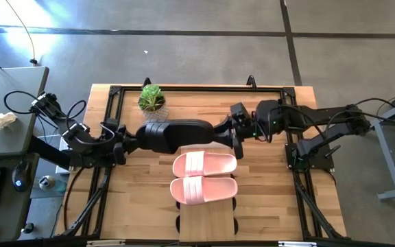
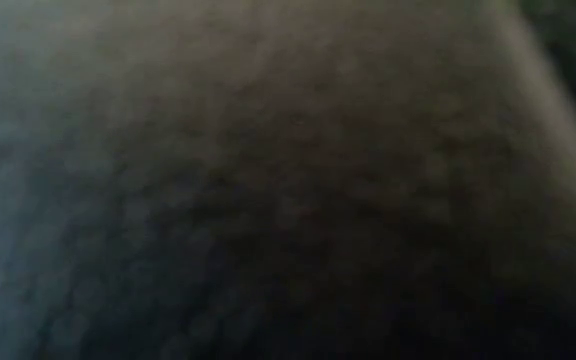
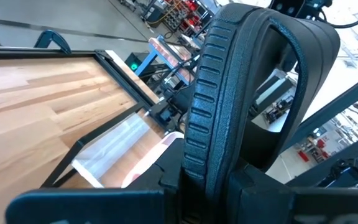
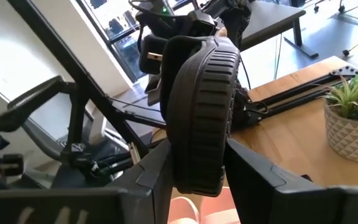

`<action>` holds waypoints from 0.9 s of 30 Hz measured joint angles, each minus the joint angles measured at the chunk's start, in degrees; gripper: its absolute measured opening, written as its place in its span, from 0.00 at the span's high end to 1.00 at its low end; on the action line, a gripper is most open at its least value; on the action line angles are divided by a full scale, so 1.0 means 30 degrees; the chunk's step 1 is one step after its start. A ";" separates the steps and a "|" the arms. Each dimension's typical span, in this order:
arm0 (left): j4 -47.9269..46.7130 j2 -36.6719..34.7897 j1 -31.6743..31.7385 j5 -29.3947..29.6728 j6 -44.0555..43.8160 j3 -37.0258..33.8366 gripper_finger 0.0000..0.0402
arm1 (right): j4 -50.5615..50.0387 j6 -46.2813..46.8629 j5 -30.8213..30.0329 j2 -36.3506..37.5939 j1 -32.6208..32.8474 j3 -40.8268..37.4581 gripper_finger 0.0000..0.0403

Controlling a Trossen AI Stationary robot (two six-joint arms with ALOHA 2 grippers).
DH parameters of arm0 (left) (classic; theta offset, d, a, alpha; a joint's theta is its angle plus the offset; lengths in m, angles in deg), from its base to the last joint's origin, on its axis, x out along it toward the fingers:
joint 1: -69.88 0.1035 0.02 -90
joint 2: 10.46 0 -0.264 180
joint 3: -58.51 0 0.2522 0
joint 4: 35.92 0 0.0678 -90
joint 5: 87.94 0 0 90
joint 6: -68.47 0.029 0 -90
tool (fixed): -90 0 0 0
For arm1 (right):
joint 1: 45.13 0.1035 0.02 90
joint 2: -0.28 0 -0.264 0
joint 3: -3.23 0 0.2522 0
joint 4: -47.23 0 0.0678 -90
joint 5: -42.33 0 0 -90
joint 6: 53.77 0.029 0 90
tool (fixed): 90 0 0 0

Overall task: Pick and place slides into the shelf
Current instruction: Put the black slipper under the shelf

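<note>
Now both arms hold one black ribbed-sole slide (image 1: 177, 134) in the air, just behind the pale pink pair of slides (image 1: 204, 176) on the light-wood plank shelf (image 1: 206, 223). The left gripper (image 1: 130, 142) and right gripper (image 1: 233, 132) each pinch one end. Next it probably must be lowered onto the shelf, which calls for one arm letting go and the other carrying it.

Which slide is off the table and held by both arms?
The black slide, shut in the left pincer and right pincer; the two pink slides lie on the shelf.
</note>
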 joint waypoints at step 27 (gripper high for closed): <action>-0.0641 -0.0013 0.0015 0.0225 -0.0075 0.0038 0.91 | 0.0036 -0.3729 -0.0420 -0.0027 -0.0463 -0.0015 0.67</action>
